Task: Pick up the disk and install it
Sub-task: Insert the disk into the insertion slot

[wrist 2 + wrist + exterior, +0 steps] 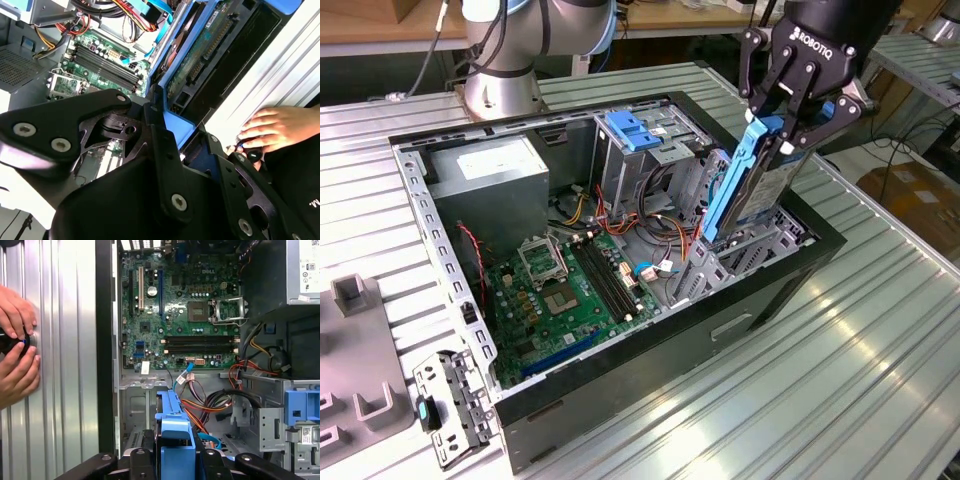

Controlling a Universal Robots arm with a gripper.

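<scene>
The disk (745, 190), a silver drive in a blue plastic carrier, stands on edge and tilted, with its lower end down in the grey drive bay (760, 245) at the end of the open computer case (620, 390) on the exterior view's right. My black gripper (782, 135) is shut on the disk's upper end from above. In the first wrist view the disk's blue carrier (175, 425) runs out from between my gripper (175, 460). In the second wrist view the disk's green circuit-board side (200, 55) shows beyond my gripper (175, 145).
Inside the case lie the green motherboard (570, 290), a grey power supply (485, 170), coloured cables (650, 225) and a blue bracket (638, 130) atop the drive cage. A person's hands (15, 340) rest on the ribbed metal table (840, 380) beside the case. Grey fixtures (360, 400) sit at the exterior view's left.
</scene>
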